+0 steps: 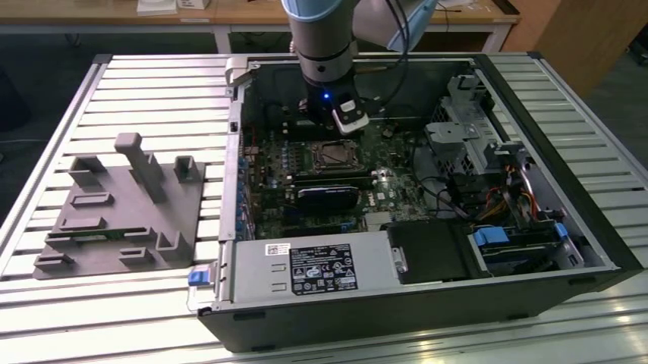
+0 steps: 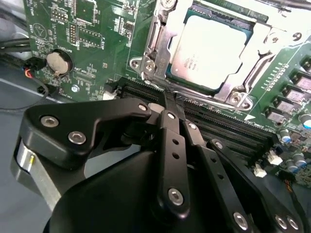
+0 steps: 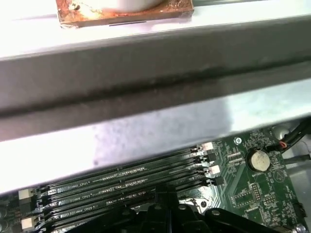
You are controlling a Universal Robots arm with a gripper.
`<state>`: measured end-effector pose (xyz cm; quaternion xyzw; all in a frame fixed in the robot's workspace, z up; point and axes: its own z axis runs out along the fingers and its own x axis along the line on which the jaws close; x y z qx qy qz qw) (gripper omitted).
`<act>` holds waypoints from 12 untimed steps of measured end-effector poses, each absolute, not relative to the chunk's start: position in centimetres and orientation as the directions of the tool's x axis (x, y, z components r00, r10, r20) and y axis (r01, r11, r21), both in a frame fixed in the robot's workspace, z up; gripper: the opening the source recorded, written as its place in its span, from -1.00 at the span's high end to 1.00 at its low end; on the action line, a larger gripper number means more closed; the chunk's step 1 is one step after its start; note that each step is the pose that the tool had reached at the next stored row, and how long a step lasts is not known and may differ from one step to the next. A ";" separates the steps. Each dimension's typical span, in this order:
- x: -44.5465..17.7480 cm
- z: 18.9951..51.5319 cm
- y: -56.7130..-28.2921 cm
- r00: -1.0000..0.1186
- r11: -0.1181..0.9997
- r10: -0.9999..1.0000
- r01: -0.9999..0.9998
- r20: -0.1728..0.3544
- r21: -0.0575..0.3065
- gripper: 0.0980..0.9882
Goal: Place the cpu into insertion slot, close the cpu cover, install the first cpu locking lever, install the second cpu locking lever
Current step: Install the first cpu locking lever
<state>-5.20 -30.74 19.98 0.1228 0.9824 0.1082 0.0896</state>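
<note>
The cpu (image 2: 210, 48), a pale silvery square chip, lies in the insertion slot (image 1: 332, 156) on the green board. The cpu cover (image 2: 233, 92), a thin metal frame, lies down around the chip's edges. My gripper (image 2: 167, 103) sits just off one side of the socket, over the black memory slots (image 2: 228, 127), with its black fingers (image 2: 171, 145) brought together and nothing seen between them. In the exterior view the gripper (image 1: 347, 125) hangs inside the open case, just beyond the socket. In the first wrist view its fingertips (image 3: 167, 206) meet above the memory slots (image 3: 121, 179).
A grey power-supply box (image 1: 303, 269) fills the case's near side. A long black card (image 1: 329, 196) lies between it and the socket. Drive cages and cables (image 1: 476, 144) crowd the exterior view's right. A grey fixture block (image 1: 117, 212) stands on the slatted table.
</note>
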 end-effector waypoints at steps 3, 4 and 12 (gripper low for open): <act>-5.2 20.5 -30.7 -0.954 0.946 0.261 0.222 -0.149 0.234 0.98; -5.2 20.6 -30.7 -0.954 0.946 0.261 0.222 -0.149 0.235 0.98; -5.2 20.8 -30.7 -0.953 0.946 0.262 0.224 -0.149 0.235 0.98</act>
